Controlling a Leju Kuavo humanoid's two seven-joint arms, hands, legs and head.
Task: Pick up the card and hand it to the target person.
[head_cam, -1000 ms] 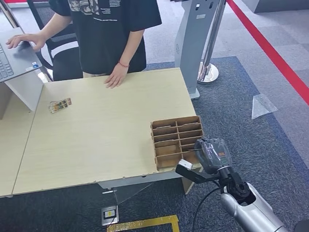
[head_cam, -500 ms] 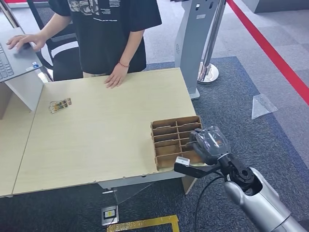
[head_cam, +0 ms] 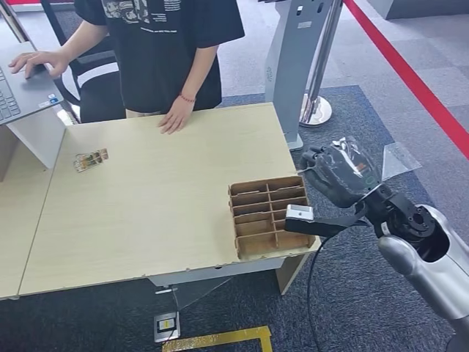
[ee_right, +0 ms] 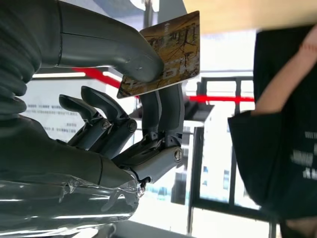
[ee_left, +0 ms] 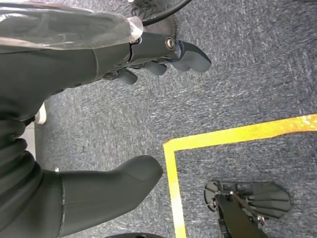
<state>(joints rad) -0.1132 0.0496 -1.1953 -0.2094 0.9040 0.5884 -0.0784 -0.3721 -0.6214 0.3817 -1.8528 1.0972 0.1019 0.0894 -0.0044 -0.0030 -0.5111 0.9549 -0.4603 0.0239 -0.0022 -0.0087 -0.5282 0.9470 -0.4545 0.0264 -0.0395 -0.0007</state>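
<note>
My right hand (head_cam: 341,174) hovers in the air just beyond the table's right edge, above and to the right of the brown cardboard tray (head_cam: 269,214). It pinches a brown and gold patterned card (ee_right: 167,55) between the thumb (ee_right: 112,45) and two fingers. In the head view the card (head_cam: 305,170) is a thin edge sticking out towards the table. The person (head_cam: 160,44) in a black shirt stands behind the table, one hand (head_cam: 176,117) resting on its far edge. My left hand (ee_left: 93,59) hangs over the carpet with its fingers apart and holds nothing.
A few other small cards lie on the table's left part. An open laptop (head_cam: 19,88) sits on a raised stand at the far left under the person's other hand. A grey kiosk post (head_cam: 290,66) and a red barrier belt (head_cam: 420,88) lie to the right.
My right hand has lifted from the tray's front right corner, going up and to the right with the card pinched in it. The person and the table's things have stayed still.
</note>
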